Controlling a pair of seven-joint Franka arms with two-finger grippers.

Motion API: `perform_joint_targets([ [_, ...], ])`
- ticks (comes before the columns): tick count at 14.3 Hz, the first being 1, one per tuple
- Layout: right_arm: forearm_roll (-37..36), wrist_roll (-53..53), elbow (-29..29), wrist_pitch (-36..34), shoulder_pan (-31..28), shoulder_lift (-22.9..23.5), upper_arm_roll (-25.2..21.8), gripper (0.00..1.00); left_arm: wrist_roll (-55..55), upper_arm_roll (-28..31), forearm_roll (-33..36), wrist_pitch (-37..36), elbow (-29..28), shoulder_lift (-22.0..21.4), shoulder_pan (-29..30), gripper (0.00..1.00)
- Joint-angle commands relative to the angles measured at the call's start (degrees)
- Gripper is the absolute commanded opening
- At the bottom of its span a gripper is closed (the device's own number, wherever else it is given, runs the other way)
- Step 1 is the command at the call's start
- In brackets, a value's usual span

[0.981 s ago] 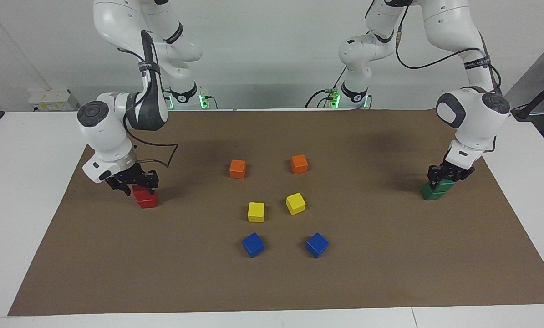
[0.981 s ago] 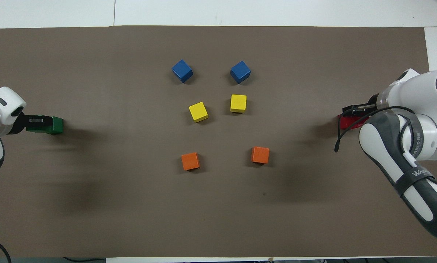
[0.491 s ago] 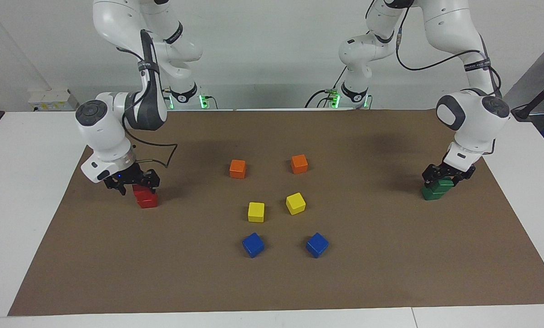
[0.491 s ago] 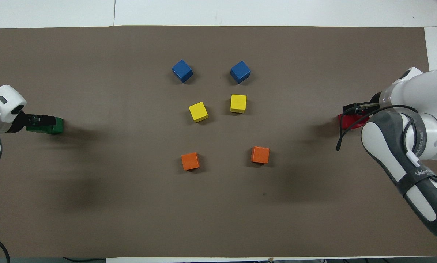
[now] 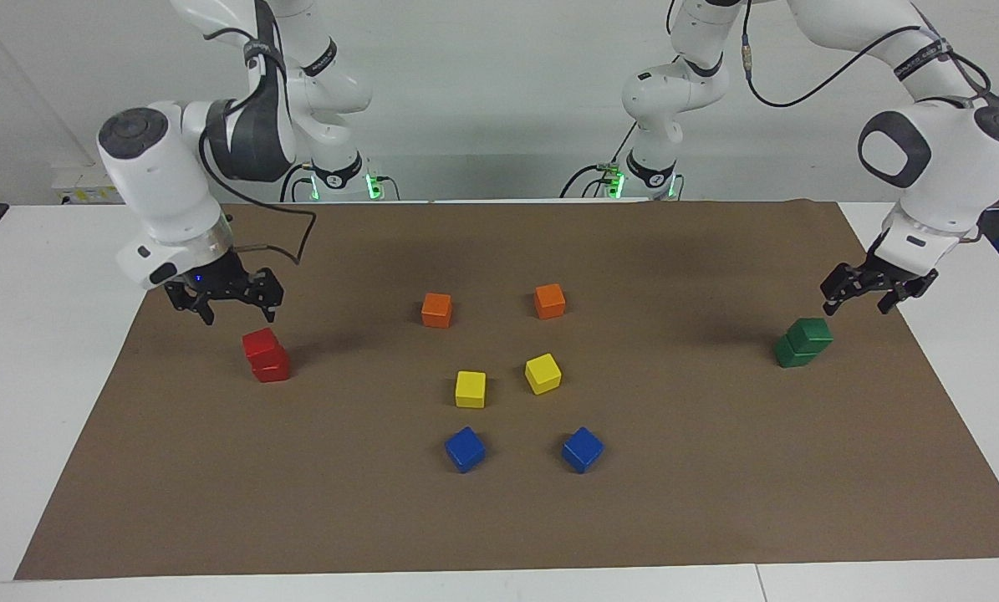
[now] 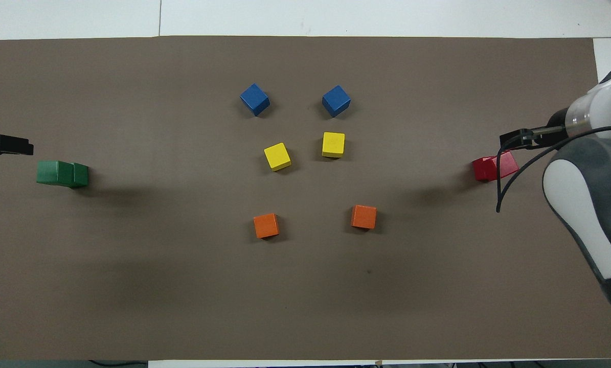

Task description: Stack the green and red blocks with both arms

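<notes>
**Both stacks standing, both grippers raised and empty**

Order of inspection runs across the facing view, from the right arm's end of the table to the left arm's end.

Right gripper: in the air over the brown mat, well above the red stack and clear of it. Its fingers are spread apart and hold nothing.

Red stack: two red cubes, one on the other, at the right arm's end of the mat. The upper cube sits slightly turned and offset on the lower one. No contact with the gripper.

Centre of the mat: six loose cubes in three pairs. The two orange cubes lie nearest the robots, the two yellow cubes come next, and the two blue cubes lie farthest from the robots. Each cube stands apart from its neighbours, flat on the mat.

Green stack: two green cubes, one on the other, at the left arm's end of the mat. The upper cube is offset from the lower one, so that the edges do not line up.

Left gripper: raised over the mat's edge beside the green stack, clear of it. Its fingers are spread apart and hold nothing.
</notes>
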Motion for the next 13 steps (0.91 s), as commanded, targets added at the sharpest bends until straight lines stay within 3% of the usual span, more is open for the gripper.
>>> perform_joint_targets([
  [1,3.82,0.55,1.69,-5.87,-0.42,-4.43,0.32,1.0,-1.26,-0.3,-0.79,-3.17,0.72,-4.07,-0.32,1.0],
  [5,5.52,0.29,13.45,-20.19,-1.21,-1.55,-0.03,1.0,-9.17,-1.88,-0.79,-15.11,10.11,-4.34,-1.89,1.0],
  [7,3.85,0.2,16.55,-24.16,-1.3,-0.75,0.05,1.0,-9.35,-2.06,-0.79,-18.37,11.1,-4.51,-3.04,1.0],
  [13,2.52,0.38,16.47,-24.18,-1.3,-0.48,0.05,1.0,-9.44,-2.41,-0.7,-24.18,12.68,-6.53,-3.83,1.0],
])
